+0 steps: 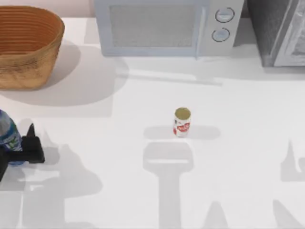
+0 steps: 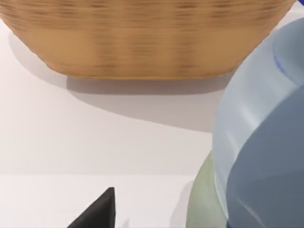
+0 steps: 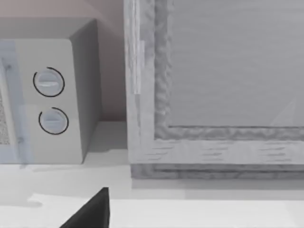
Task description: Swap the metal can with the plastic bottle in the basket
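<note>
Top view has the left gripper [image 1: 16,150] at the table's [image 1: 119,191] left edge, beside the plastic bottle [image 1: 8,136], which stands below the empty wicker basket [image 1: 28,45] at the upper left corner. Metal can [image 1: 182,122] stands upright near the table's middle, well apart from both. A microwave [image 1: 162,26] sits along the back edge. Left wrist view shows the bottle [image 2: 261,142] close up before the basket [image 2: 142,38]. Right wrist view shows one dark fingertip [image 3: 90,211] of the right gripper; whether it is apart or together I cannot tell.
</note>
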